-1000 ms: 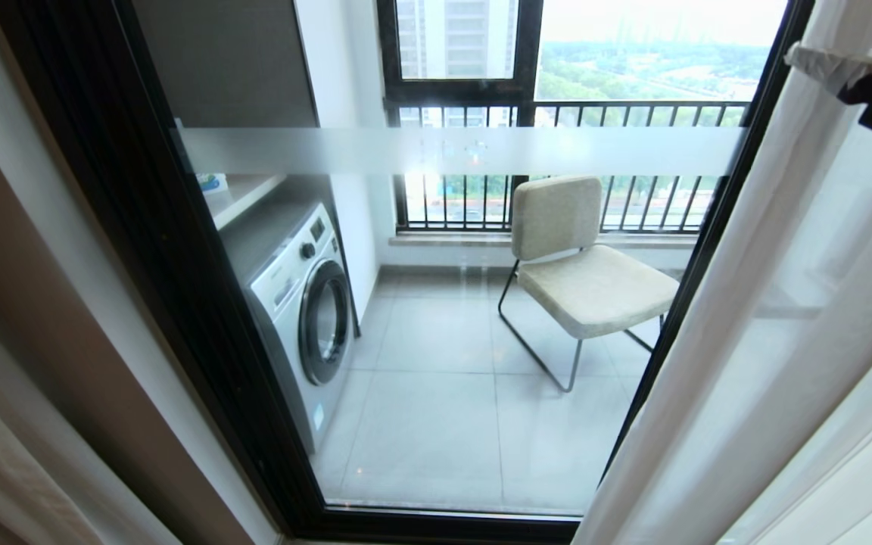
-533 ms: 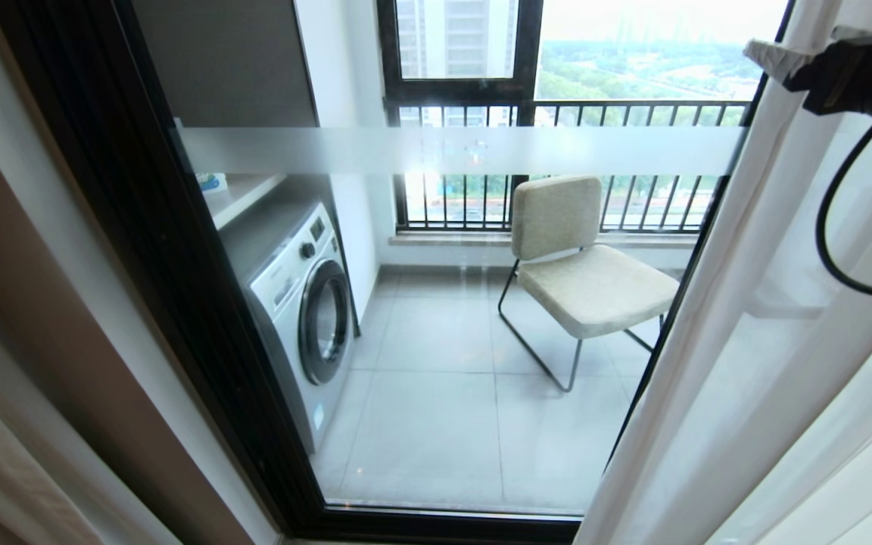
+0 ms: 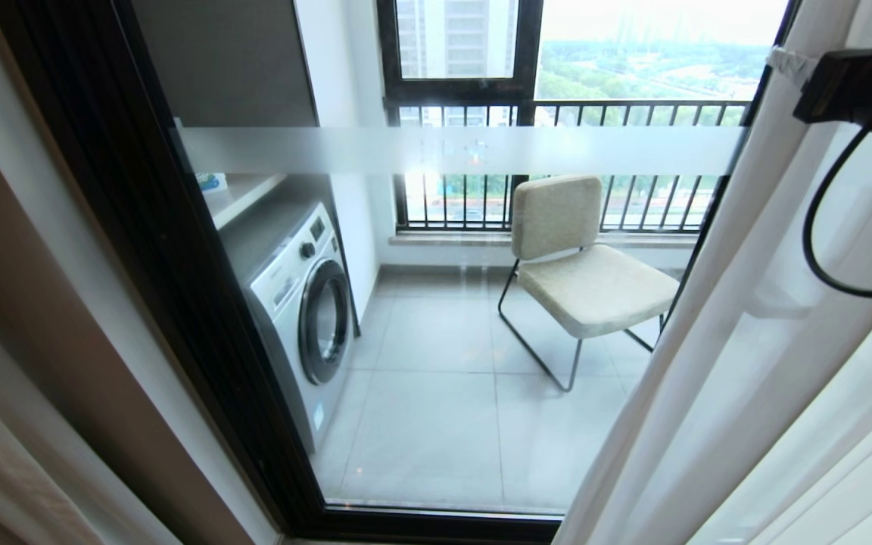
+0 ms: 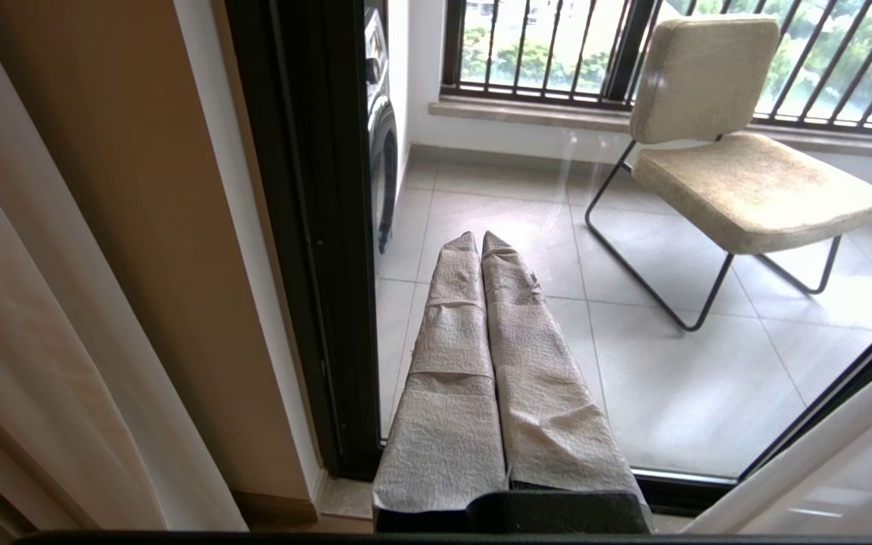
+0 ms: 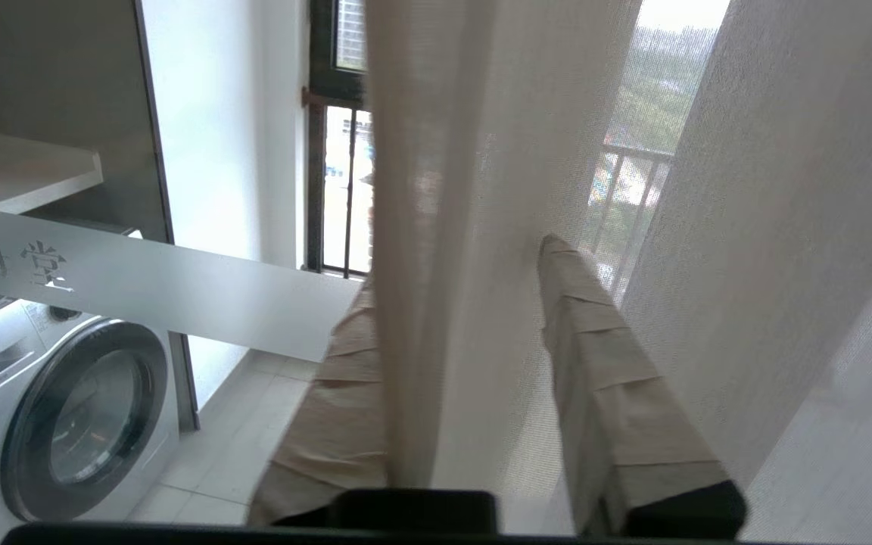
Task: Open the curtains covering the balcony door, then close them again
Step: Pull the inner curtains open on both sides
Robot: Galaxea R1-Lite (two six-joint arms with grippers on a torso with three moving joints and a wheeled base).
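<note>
Right gripper (image 5: 474,341) straddles sheer curtain (image 5: 474,189) edge, fingers not yet pinched — clamp fully before dragging across door (image 3: 436,318); left gripper (image 4: 481,250) clenched, empty.

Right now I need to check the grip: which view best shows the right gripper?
The right wrist view: the right gripper straddles the sheer curtain edge. The head view shows only one tip; the left wrist view, none.

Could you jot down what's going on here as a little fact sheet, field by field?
Setting: black-framed glass balcony door, mostly uncovered
Beyond the glass: white front-loading washing machine, beige cushioned chair
Curtain: thin white sheer curtain, gathered at the right
Right end effector: raised, fingers either side of the sheer's edge fold, not fully closed
Left end effector: shut, empty, idle
</note>
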